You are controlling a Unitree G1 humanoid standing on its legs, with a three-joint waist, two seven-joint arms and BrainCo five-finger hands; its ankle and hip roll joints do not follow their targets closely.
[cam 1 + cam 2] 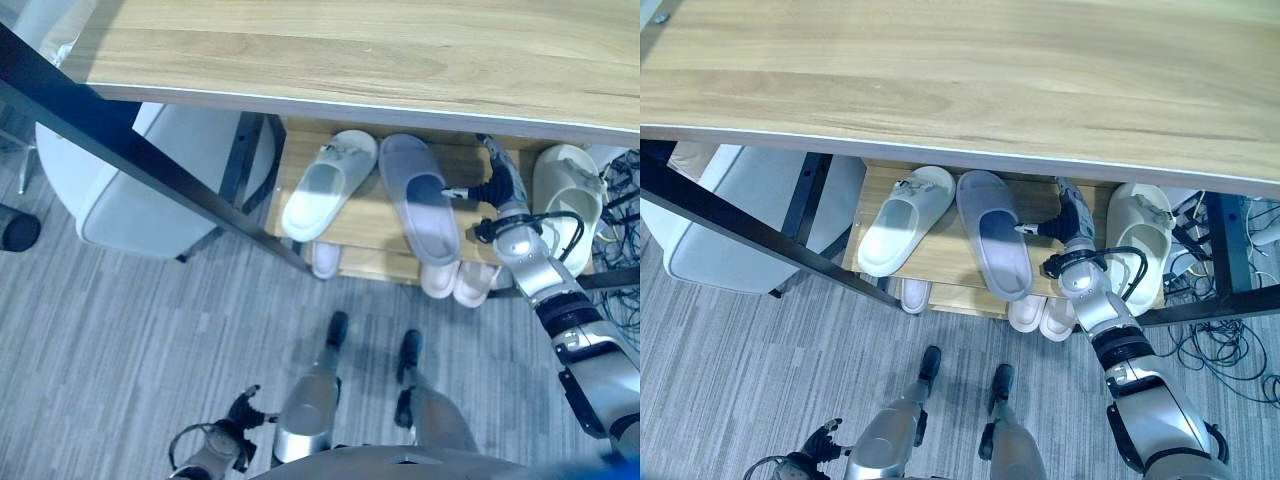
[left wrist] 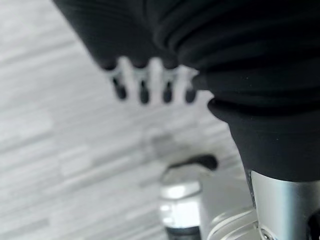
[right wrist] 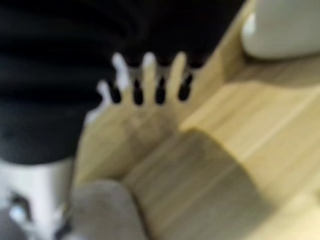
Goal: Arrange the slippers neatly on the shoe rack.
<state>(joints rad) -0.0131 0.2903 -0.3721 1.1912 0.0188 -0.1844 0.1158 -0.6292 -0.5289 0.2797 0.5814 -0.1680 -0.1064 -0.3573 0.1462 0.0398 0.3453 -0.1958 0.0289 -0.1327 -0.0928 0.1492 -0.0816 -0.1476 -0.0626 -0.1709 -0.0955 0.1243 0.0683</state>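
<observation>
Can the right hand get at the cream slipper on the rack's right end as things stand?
Probably yes. The right hand is already on the shoe rack shelf, fingers straight, between the grey slipper and the cream slipper, with bare shelf between.

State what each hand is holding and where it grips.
Nothing is held. The right hand lies open on the shoe rack beside the grey slipper; the left hand hangs empty.

you have three slippers on the shoe rack's (image 1: 940,262) top shelf: one white slipper (image 1: 902,220), one grey slipper (image 1: 995,235) and one cream slipper (image 1: 1137,240). on the lower level you can count what looks like three more pale slippers, a single one (image 1: 913,294) and a pair (image 1: 1040,316), though they are mostly hidden. you also have one wooden table (image 1: 960,80), one pale chair (image 1: 150,185) and two robot hands, right (image 1: 1072,218) and left (image 1: 240,410).
</observation>
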